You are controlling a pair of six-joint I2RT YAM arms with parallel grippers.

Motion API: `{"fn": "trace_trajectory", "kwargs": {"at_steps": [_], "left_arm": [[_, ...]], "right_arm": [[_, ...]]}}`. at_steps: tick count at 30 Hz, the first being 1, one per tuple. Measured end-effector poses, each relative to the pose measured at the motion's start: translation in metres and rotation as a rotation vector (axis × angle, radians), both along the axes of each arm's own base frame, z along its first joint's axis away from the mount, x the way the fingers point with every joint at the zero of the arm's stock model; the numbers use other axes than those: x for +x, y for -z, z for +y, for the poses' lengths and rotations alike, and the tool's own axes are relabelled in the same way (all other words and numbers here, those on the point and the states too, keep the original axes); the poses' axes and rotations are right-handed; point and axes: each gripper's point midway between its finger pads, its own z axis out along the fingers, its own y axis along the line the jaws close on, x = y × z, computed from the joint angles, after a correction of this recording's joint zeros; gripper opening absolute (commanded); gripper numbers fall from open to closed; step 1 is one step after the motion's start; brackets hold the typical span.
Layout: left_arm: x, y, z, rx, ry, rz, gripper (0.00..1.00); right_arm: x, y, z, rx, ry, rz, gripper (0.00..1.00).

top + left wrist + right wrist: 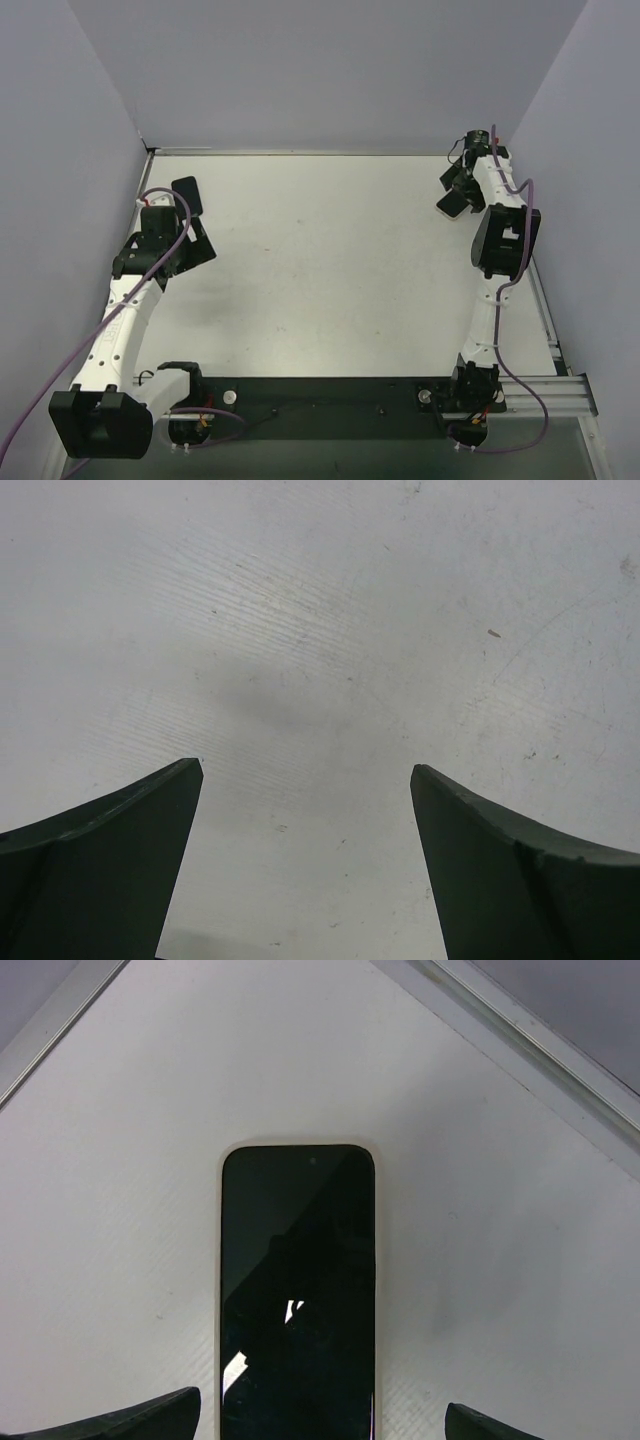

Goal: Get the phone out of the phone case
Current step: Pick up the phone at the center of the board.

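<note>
Reach for the phone with the right gripper — wide open, empty, just over it, long side running diagonally on the table — not the left gripper, open, empty, far off

We record white links on the left arm and right arm, black joint housings, purple cables (loosely routed), dark tapered fingers.
</note>
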Motion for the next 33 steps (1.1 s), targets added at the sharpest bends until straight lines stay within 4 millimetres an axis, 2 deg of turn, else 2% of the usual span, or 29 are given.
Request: {"fn": "trace_trajectory", "kwargs": {"at_steps": [9, 13, 18, 24, 27, 30, 31, 33], "left_arm": [[-0.004, 0.002, 0.003, 0.011, -0.009, 0.007, 0.97], [-0.005, 0.002, 0.003, 0.012, -0.01, 0.006, 0.97], [-0.007, 0.005, 0.003, 0.012, -0.011, 0.013, 0.97], [-0.008, 0.006, 0.003, 0.012, -0.011, 0.015, 0.98], [-0.008, 0.005, 0.003, 0.011, -0.011, 0.011, 0.97], [-0.009, 0.004, 0.003, 0.011, -0.011, 0.006, 0.97], [-0.009, 0.004, 0.003, 0.011, -0.011, 0.004, 0.97], [-0.01, 0.003, 0.003, 0.01, -0.01, 0.001, 0.97]], "right_arm": [[0.013, 0.02, 0.001, 0.026, -0.01, 0.011, 1.0], [0.011, 0.033, 0.003, 0.04, -0.015, 0.039, 1.0], [0.008, 0.037, 0.004, 0.04, -0.021, 0.057, 0.99], [0.006, 0.037, 0.004, 0.035, -0.043, 0.068, 0.91], [0.005, 0.038, 0.008, 0.039, -0.062, 0.074, 0.82], [0.005, 0.038, 0.01, 0.044, -0.081, 0.081, 0.67], [0.004, 0.038, 0.01, 0.043, -0.088, 0.084, 0.57], [0.003, 0.039, 0.012, 0.04, -0.103, 0.09, 0.48]]}}
